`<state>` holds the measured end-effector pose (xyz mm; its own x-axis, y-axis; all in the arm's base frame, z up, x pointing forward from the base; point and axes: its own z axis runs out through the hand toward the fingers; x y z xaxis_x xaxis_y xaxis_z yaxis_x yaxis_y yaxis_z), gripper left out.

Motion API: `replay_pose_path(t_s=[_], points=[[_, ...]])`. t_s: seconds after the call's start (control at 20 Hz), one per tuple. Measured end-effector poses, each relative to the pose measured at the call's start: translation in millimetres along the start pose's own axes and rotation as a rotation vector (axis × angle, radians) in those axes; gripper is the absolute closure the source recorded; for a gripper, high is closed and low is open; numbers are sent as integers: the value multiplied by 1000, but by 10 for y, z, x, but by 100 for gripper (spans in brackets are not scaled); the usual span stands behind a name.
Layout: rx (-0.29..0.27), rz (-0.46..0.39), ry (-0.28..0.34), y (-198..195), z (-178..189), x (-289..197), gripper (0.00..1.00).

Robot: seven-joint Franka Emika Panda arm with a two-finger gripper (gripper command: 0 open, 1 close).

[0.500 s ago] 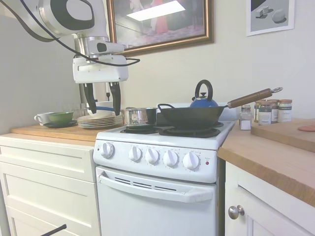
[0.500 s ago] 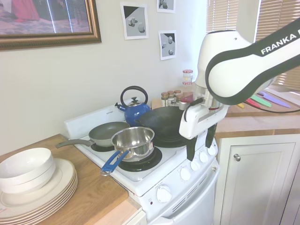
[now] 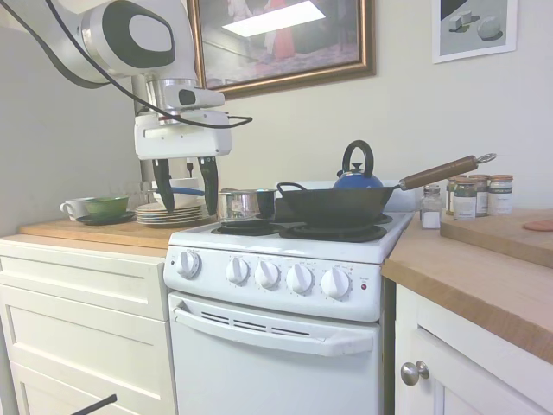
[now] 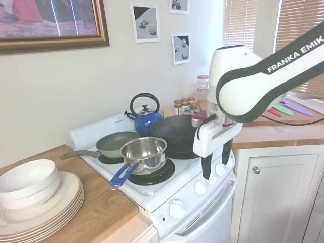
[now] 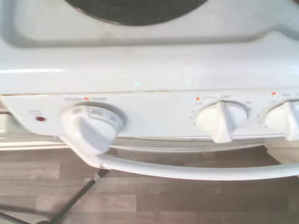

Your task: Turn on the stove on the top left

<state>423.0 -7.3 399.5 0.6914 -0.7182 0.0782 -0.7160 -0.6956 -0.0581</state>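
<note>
The white stove (image 3: pixel 285 251) stands between wooden counters, with five round white knobs along its front; the leftmost knob (image 3: pixel 188 264) sits at the panel's left end. A small red light (image 3: pixel 364 286) shows at the right end. My gripper (image 3: pixel 188 208) hangs open above that leftmost knob, fingers pointing down and touching nothing. From the other side the gripper (image 4: pixel 215 171) hovers just in front of the knob row. The wrist view shows the large end knob (image 5: pixel 92 123), a second knob (image 5: pixel 222 119), a red light (image 5: pixel 41 119) and the oven-door handle (image 5: pixel 187 170).
On the burners sit a steel saucepan (image 4: pixel 144 152) with a blue handle, a grey frying pan (image 4: pixel 116 143), a black wok (image 3: pixel 341 203) and a blue kettle (image 3: pixel 358 173). Stacked plates (image 4: pixel 45 202) with a bowl stand on the left counter. Spice jars (image 3: pixel 475 194) line the right counter.
The gripper has come down and shifted slightly toward the stove's knob panel. It stays open. Nothing on the stove has moved.
</note>
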Motion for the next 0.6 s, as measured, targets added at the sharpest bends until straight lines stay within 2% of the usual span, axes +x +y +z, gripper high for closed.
replay_pose_path(t_s=[0.2, 0.6], points=[[-8, 5, -19, 36, 199, 227, 100], [-42, -3, -10, 55, 525, 403, 100]])
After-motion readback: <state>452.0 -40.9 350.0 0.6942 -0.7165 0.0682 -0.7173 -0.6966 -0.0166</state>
